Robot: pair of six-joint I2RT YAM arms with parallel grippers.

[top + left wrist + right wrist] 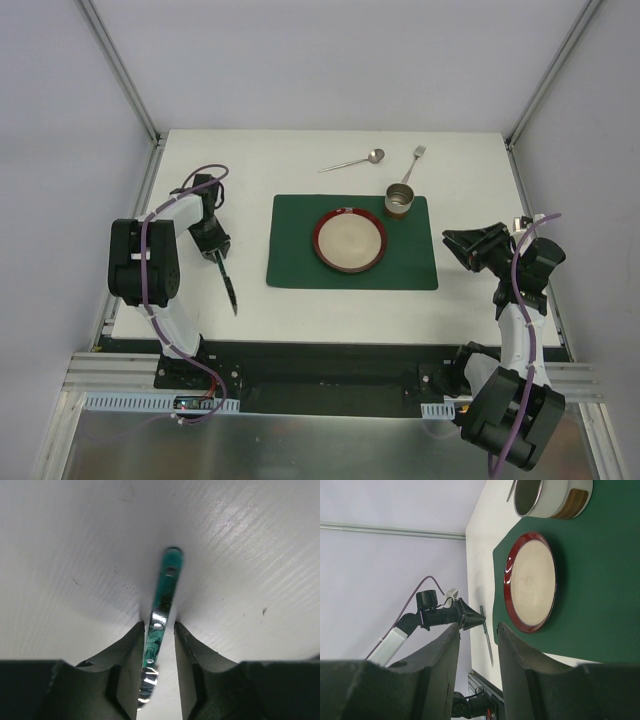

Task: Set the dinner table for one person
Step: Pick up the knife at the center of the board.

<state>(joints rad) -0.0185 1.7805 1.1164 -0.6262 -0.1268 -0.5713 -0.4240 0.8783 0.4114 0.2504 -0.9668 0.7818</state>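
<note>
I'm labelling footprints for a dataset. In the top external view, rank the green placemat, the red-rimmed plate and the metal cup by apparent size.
1. green placemat
2. red-rimmed plate
3. metal cup
All sit at similar depth, so nearness hardly skews this.

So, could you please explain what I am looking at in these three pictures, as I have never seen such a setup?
Two robot arms are bolted at the near edge of a large white tabletop. One picture looks down from above. The other two come from a camera on each wrist, with that arm's own fingers showing at the bottom. On the table lies a dark green rectangular placemat with a red-rimmed round plate on it and a metal cup at its far corner. A silver spoon and fork lie beyond. The left gripper has its jaws either side of a green-handled knife lying on the table; whether they pinch it I cannot tell. The right gripper is open and empty.
</note>
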